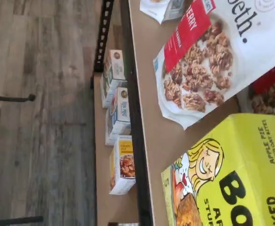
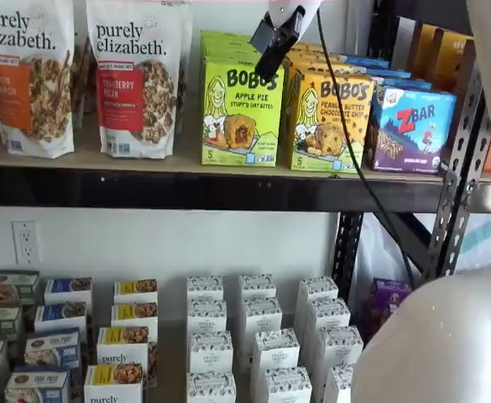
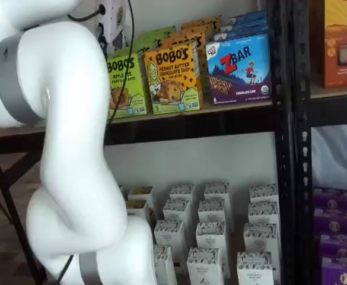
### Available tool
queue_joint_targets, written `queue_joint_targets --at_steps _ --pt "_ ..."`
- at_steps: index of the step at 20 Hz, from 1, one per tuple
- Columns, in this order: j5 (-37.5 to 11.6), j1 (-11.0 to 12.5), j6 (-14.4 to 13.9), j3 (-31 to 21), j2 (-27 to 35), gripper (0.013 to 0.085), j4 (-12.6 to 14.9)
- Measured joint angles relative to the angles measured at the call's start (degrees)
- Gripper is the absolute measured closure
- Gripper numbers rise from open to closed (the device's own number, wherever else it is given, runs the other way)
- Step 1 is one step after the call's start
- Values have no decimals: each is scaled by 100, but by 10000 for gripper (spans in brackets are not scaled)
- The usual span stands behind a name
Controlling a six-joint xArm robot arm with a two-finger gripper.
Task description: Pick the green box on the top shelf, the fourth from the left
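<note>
I have the green box standing upright at the front of the top shelf, and I place everything else from it. Next to it on one side is the yellow-orange Bobo's peanut butter box, with the blue ZBar box just beyond that. On the other side stand two purely elizabeth granola bags: the red-labelled one is nearest, the orange-labelled one beyond it. More green boxes line up behind mine; I cannot count that row.

In a shelf view the gripper hangs from above, its black fingers just over the green box's top corner on the peanut butter side, apart from the cardboard. They appear as one dark shape, so I see no gap there; they stand spread as wide as they go, and they hold nothing. A black cable runs down from it across the peanut butter box. In a shelf view the white arm covers part of the green box's face.

In the wrist view the green box lies close below, the red-labelled bag beside it. Below the shelf, small white boxes fill the lower level.
</note>
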State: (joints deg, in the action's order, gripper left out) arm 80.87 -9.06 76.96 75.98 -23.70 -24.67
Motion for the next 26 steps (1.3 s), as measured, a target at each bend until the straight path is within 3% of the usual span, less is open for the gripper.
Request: queue_joint_targets --at_steps 3,9,20,26 --pt "91 56 61 121 139 130 -36" --pt "-221 85 138 165 323 130 -55" --pt "-523 64 187 244 550 130 179" --pt "-291 102 237 504 803 130 258"
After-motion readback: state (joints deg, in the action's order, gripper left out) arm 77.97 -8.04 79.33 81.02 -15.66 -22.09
